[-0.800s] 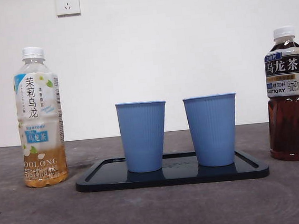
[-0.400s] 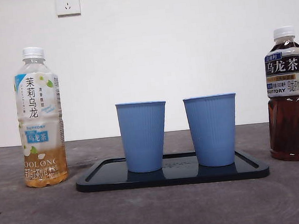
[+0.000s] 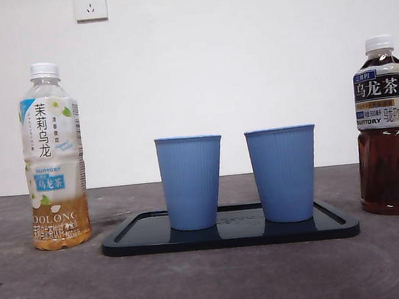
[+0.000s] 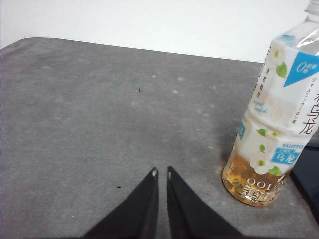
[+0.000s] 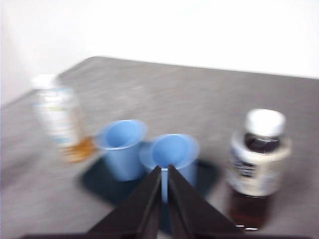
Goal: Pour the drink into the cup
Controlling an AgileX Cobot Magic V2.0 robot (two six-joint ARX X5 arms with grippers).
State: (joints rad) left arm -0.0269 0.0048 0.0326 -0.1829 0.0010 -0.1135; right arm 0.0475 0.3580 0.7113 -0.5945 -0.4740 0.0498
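Dark bottle [image 5: 257, 167] upright just beside right gripper [image 5: 164, 169]; left gripper [image 4: 161, 172] beside pale bottle [image 4: 275, 130]; both pinched closed, empty.

Low front view level across table, wrist views angled down, sharing jasmine bottle [image 3: 53, 156].

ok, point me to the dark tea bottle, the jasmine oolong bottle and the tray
dark tea bottle [image 3: 388, 174], front view, on its dark lower body.
jasmine oolong bottle [image 4: 271, 134], left wrist view, on its label.
tray [image 3: 134, 239], front view, on its near-left rim.
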